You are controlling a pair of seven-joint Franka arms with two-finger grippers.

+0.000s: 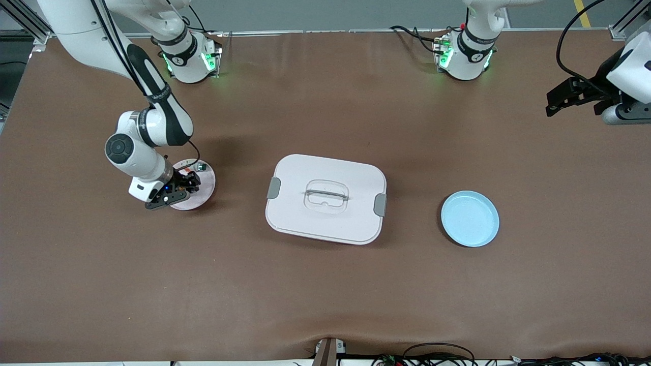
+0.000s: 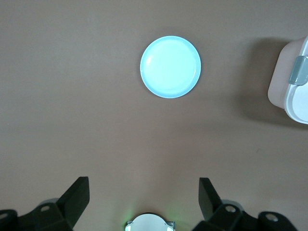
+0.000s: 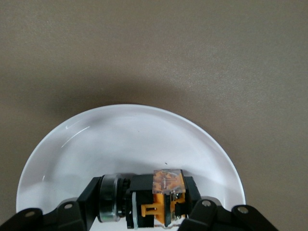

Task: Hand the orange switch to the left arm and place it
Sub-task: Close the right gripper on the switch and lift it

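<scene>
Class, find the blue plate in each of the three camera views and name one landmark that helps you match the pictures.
Front view: the blue plate lies on the table beside the box, toward the left arm's end.
Left wrist view: the plate shows above the open left gripper.
Right wrist view: not in it; only the white plate and the orange switch show.
Shared landmark: the box, whose corner shows in the left wrist view.

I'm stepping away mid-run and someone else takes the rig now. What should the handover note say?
Right gripper: down on the white plate toward the right arm's end of the table, jaws either side of the orange switch; they have just closed on it.
Left gripper: open, waiting high at its own end of the table.
Box: mid-table, lid on, between the white plate and the empty blue plate.
Done: right arm's reach. Left: lift, pass clear of the box, handover.
</scene>
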